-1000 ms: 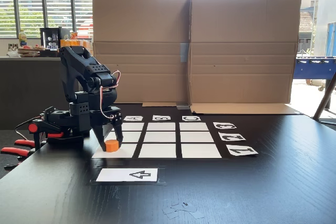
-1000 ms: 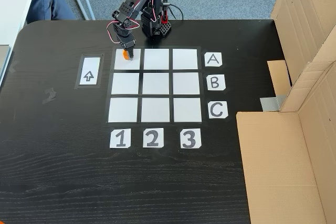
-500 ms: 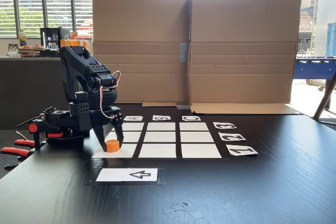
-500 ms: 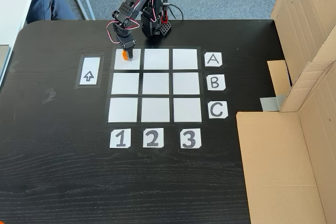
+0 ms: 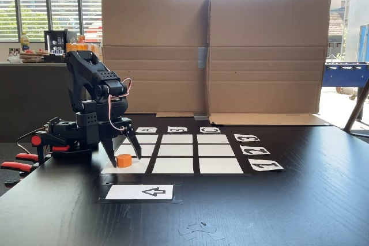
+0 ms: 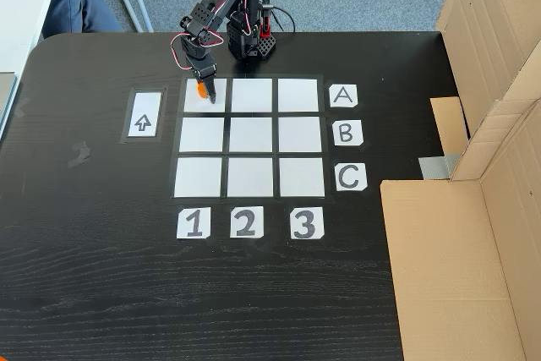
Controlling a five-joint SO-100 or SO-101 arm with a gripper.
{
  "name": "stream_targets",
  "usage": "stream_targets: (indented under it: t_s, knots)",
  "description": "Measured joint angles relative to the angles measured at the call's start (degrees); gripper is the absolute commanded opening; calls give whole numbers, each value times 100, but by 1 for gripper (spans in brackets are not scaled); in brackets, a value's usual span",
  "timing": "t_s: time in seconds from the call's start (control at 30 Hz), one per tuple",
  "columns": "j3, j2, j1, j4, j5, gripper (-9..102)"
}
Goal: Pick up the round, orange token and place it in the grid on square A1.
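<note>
1. The gripper [image 5: 124, 159] hangs low over the table with its jaws spread apart, one finger on each side of the token [image 5: 123, 160]; in the low fixed view there is a visible gap between the right-hand finger and the token, so nothing is being pinched.
2. The token, a short orange cylinder, sits flat on square A1 [image 5: 138, 166], the near-left white rectangle in the low fixed view.
3. In the fixed view from above, the gripper [image 6: 203, 90] covers most of the token [image 6: 199, 88], which shows as an orange spot on the top-left rectangle, square A1 [image 6: 193, 102], in the row beside the letter A and above the number 1.
4. The grid [image 6: 250, 136] is three by three white rectangles with dark gaps, letters A, B, C along its right side and numbers 1, 2, 3 along its bottom edge in that view.
5. A white card with a black arrow [image 6: 143, 114] lies just left of the grid in that view.
6. The black arm [image 5: 95, 99] rises from its base at the table edge, with red and white wires looping near the wrist.
7. The table [image 6: 101, 276] is dark wood grain.
8. A folded cardboard wall [image 5: 213, 53] stands behind the grid in the low fixed view.
</note>
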Motion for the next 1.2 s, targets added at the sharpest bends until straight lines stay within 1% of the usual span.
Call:
stream_targets:
  t_s: [0.3, 0.57, 0.87, 1.2]
  knots:
    - [-44, 0, 519, -677, -141, 36]
    - [-448, 492, 870, -809, -167, 36]
    - [-747, 1679, 1354, -809, -62, 36]
    - [-765, 3410, 2285, -800, -62, 36]
